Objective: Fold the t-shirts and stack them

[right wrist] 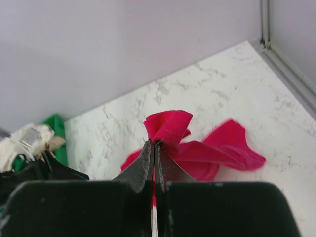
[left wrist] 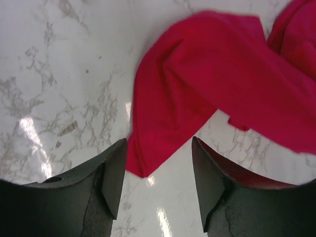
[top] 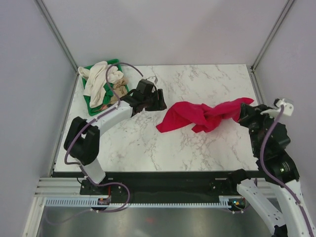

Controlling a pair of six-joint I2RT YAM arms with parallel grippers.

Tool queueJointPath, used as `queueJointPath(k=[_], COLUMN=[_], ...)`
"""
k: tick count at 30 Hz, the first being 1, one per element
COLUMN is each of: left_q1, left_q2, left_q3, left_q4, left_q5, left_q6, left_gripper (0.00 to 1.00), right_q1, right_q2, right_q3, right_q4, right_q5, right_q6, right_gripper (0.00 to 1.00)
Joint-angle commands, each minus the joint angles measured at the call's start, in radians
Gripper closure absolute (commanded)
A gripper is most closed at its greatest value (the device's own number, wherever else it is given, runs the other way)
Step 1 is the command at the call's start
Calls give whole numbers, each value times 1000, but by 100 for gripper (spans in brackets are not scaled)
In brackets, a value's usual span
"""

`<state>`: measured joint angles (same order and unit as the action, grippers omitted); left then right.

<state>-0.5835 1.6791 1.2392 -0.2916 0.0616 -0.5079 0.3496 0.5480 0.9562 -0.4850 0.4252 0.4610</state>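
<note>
Pinching the right end of the red t-shirt [top: 190,116], the right gripper [top: 245,116] sits at the right of the table [top: 197,148]. Its wrist view shows the jaws clenched flat on a bunched fold of red cloth, with a tuft poking out above them.

From that grip the shirt lies across mid-table. Its long axis runs left-right, tilted slightly so the right end is farther. The right end is a narrow twisted tail leading into the grip. The bulk is crumpled on the left and ends in a corner pointing near-left. No tag, collar or hem can be told apart, so which way it faces is unclear.

Left gripper [top: 158,101] hangs over that left corner, jaws released and holding nothing. In the left wrist view the corner tip sits between the two fingers.

Handling, as a judgement: light, limp, no stiffness, so it sags and twists wherever it is unsupported. It is not fragile and slides easily on the smooth marble. The best hold is probably that free left corner, pinched at the edge, so the two grips can pull it flat along the axis.

Far-left: green tray [top: 115,62] with a cream t-shirt [top: 96,79] and a tan t-shirt [top: 120,88] heaped in it, unfolded.
</note>
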Motion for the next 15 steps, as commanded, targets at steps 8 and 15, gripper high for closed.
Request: queueJointPath(k=[8,15], left_q1=[-62,-163], left_q2=[352,412], left_q3=[243,258], left_q4=[103,166], left_q5=[152,185], left_q6=[-35,-66], left_gripper=[37,34], right_q1=[0,-1], right_q2=[-28,33], right_q3=[39,58], right_q4=[-4,9], right_q5=[84,76], right_q6=[18,10], right_gripper=[100,100])
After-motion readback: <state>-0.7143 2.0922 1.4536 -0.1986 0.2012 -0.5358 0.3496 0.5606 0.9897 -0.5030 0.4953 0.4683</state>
